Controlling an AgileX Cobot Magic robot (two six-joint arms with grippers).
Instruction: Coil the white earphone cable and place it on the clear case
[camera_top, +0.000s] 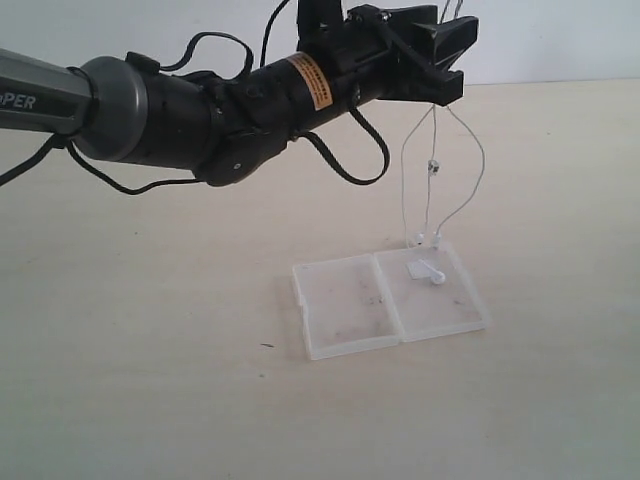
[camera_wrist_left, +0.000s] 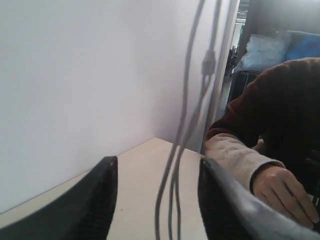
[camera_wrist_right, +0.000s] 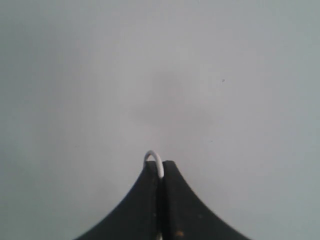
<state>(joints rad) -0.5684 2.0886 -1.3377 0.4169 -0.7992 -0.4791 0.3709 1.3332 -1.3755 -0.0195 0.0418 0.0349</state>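
Observation:
The clear case (camera_top: 345, 300) lies open and flat on the table, both halves showing. The white earphone cable (camera_top: 481, 160) hangs in several thin strands from above the exterior view down to the case's far edge, where the earbuds (camera_top: 420, 240) rest. A small white piece of it (camera_top: 428, 270) lies on the case's right half. My left gripper (camera_top: 452, 60) is high above the case, open, with the strands (camera_wrist_left: 187, 115) running between its fingers (camera_wrist_left: 102, 195) untouched. My right gripper (camera_wrist_right: 161, 167) is shut on a small loop of cable (camera_wrist_right: 153, 158), facing a blank wall.
The beige table (camera_top: 150, 380) stretches around the case, with a white wall behind it. In the left wrist view a person in a dark sweater (camera_wrist_left: 280, 105) sits at the table's edge, hand (camera_wrist_left: 282, 187) near my finger.

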